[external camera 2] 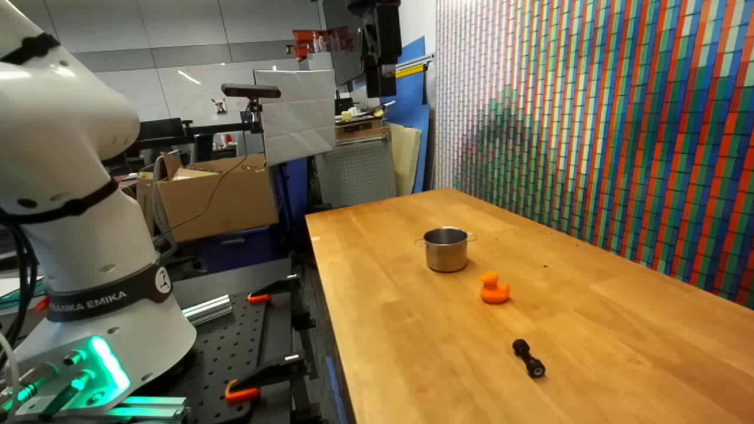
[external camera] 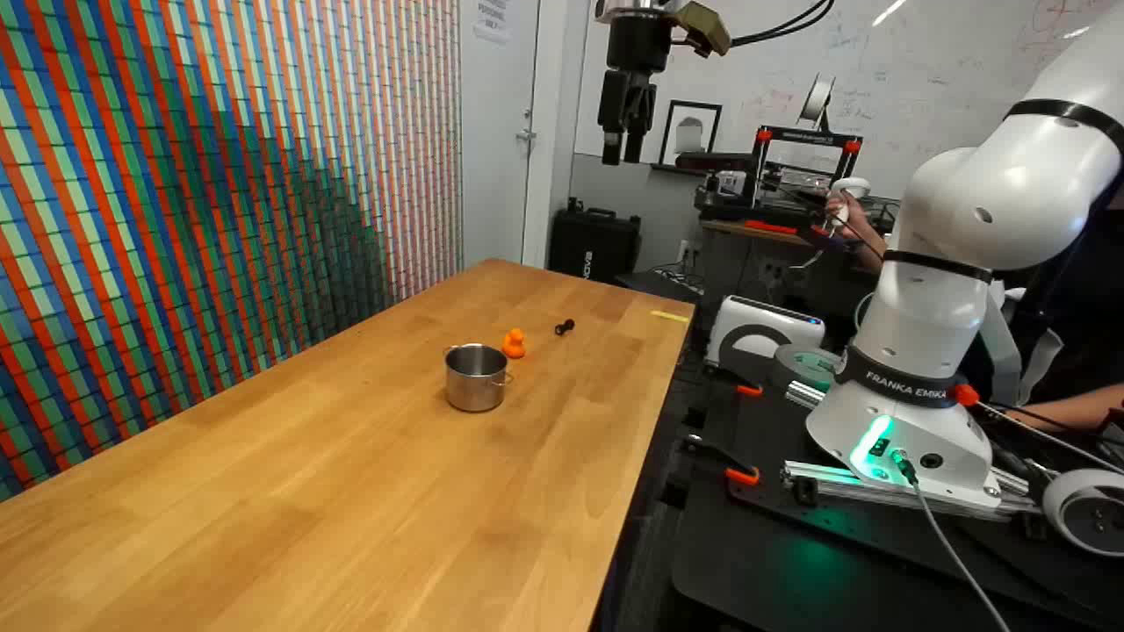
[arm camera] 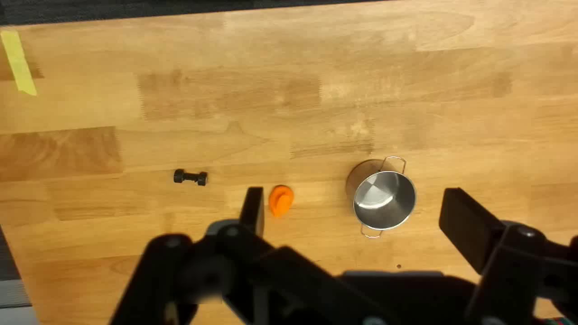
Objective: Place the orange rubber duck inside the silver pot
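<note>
The orange rubber duck (external camera: 515,344) stands on the wooden table beside the silver pot (external camera: 476,379), apart from it. In an exterior view the duck (external camera 2: 493,288) is in front of the pot (external camera 2: 446,249), and in the wrist view the duck (arm camera: 281,200) lies left of the pot (arm camera: 384,201). The pot is upright, with two thin wire handles and nothing inside it. My gripper (external camera: 622,151) is high above the table in both exterior views (external camera 2: 382,88). In the wrist view my gripper (arm camera: 353,198) has its fingers wide apart and holds nothing.
A small dark dumbbell-shaped item (external camera 2: 529,358) lies on the table near the duck; it also shows in the wrist view (arm camera: 190,177). Yellow tape (arm camera: 19,63) marks the table near one corner. A patterned wall (external camera: 219,175) runs along the table's long edge.
</note>
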Tool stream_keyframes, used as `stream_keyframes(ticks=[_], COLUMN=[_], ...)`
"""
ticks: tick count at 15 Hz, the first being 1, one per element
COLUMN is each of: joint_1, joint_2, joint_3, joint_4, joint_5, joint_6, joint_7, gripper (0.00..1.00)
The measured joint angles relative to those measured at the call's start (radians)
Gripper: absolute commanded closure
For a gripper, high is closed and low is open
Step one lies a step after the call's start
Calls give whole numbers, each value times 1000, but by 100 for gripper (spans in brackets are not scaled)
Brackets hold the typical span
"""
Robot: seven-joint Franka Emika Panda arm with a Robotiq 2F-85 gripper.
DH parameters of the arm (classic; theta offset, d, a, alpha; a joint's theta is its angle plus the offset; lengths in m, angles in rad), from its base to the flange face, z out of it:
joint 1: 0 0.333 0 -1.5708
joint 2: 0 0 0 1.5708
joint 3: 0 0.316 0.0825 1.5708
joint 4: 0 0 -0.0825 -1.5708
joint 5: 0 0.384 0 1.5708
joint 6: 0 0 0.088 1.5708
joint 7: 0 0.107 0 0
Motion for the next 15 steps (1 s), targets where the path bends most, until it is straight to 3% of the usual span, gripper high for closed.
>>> stream_keyframes(ticks=[10, 15], joint_1=[0, -11], joint_2=[-2, 105], joint_3=[2, 18], joint_4=[6, -3], joint_5=[-6, -128], joint_6=[7, 255], joint_7=[-2, 10], gripper=[0, 0])
